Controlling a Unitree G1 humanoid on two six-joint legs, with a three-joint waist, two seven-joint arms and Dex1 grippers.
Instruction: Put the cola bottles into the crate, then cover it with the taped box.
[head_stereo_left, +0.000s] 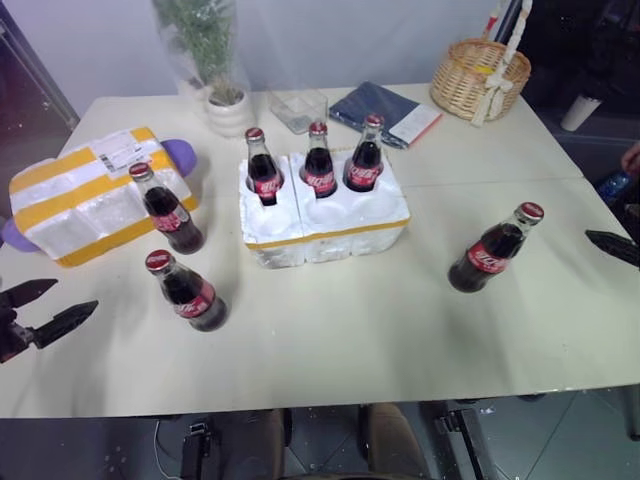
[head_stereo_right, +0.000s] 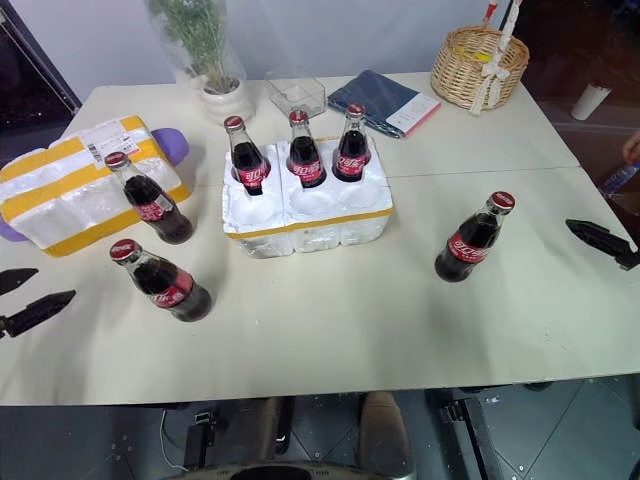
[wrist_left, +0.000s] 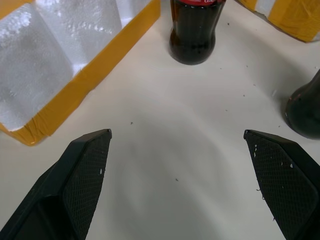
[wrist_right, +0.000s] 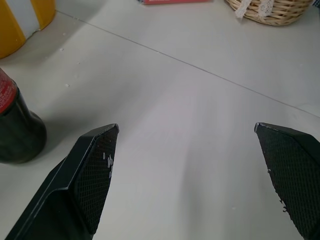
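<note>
Each of the six cola bottles carries a red cap and a red label with white script, too small to read for certain. Three stand in the back wells of the crate (head_stereo_left: 325, 222), a low white styrofoam tray with a yellow tape band, its front wells bare. The taped box (head_stereo_left: 90, 195) bears a white shipping label (head_stereo_left: 118, 152) whose print is illegible.

The left gripper (head_stereo_left: 48, 310) hangs over the table's near-left edge, fingers spread wide and holding nothing. Just to its right stands one loose bottle (head_stereo_left: 187, 292); another (head_stereo_left: 167, 209) stands farther ahead, close to the taped box's front side. The crate sits well off to its right.

The right gripper (wrist_right: 187, 165) hovers over bare tabletop at the right edge, jaws equally wide and empty. The third loose bottle (head_stereo_left: 495, 248) stands near its left; a wicker basket (head_stereo_left: 480, 78) lies far ahead.
</note>
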